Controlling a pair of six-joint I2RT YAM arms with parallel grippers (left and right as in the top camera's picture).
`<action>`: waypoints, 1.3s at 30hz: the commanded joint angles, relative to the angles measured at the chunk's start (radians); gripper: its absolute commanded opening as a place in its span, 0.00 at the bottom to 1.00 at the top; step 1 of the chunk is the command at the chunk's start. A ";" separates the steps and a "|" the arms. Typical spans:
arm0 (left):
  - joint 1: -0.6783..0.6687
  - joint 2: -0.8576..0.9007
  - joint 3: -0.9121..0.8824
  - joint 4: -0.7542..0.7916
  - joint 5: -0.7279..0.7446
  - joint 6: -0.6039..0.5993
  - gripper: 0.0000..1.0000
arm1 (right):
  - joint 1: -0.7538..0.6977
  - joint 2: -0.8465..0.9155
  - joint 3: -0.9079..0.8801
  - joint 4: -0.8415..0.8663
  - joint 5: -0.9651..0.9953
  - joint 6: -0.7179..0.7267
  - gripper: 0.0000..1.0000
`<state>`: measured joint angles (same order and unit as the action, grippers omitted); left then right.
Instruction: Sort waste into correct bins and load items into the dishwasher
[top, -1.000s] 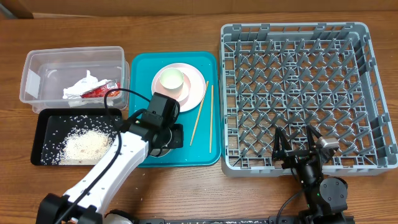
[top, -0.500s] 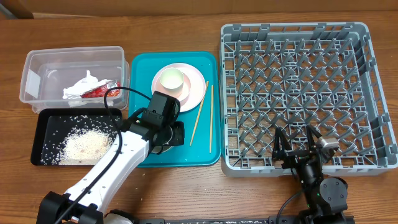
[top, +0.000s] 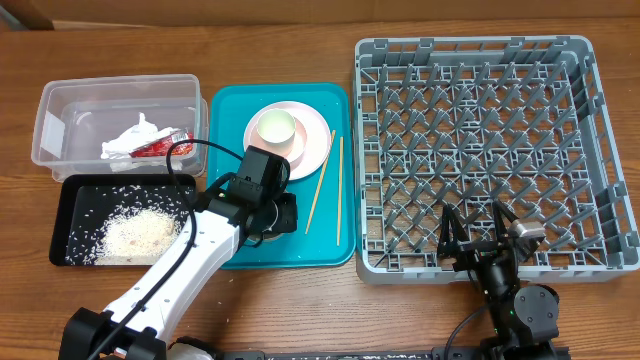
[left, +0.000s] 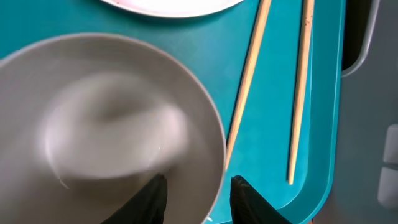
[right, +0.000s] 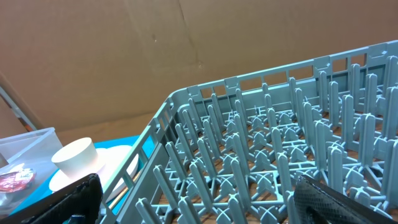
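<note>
My left gripper (top: 272, 218) is over the front of the teal tray, open, its fingers (left: 199, 193) straddling the right rim of the pale grey-green bowl (left: 112, 124), one finger inside and one outside. The arm hides the bowl in the overhead view. The pink plate (top: 312, 150) carries the white cup (top: 275, 128). Two chopsticks (top: 320, 185) lie to the right of the bowl (left: 249, 87). The wrapper (top: 140, 143) is in the clear tub (top: 60, 110). Rice (top: 135, 232) lies in the black tray (top: 60, 215). My right gripper (top: 480, 235) is open and empty at the dish rack's (top: 600, 130) front edge. A pink bowl shows under the white cup.
The teal tray (top: 225, 110) holds the dishes between the bins and the rack. The rack's pegs (right: 261, 143) fill the right wrist view. A few rice grains lie scattered across the black tray's floor.
My left gripper has shifted slightly over the bowl; the bowl looks blurred in the wrist view. The right arm has not moved.
</note>
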<state>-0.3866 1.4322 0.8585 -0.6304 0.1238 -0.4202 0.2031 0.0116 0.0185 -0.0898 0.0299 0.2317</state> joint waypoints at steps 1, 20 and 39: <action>-0.006 0.010 0.009 0.021 0.027 -0.014 0.36 | -0.003 -0.009 -0.010 0.008 -0.002 -0.004 1.00; 0.354 0.010 0.497 -0.224 0.307 0.005 1.00 | -0.003 -0.009 -0.010 0.008 -0.002 -0.004 1.00; 0.359 0.013 0.496 -0.252 0.232 0.005 1.00 | -0.003 -0.009 -0.010 0.008 -0.002 -0.004 1.00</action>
<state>-0.0280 1.4452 1.3487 -0.8806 0.3717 -0.4194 0.2035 0.0116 0.0185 -0.0891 0.0303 0.2317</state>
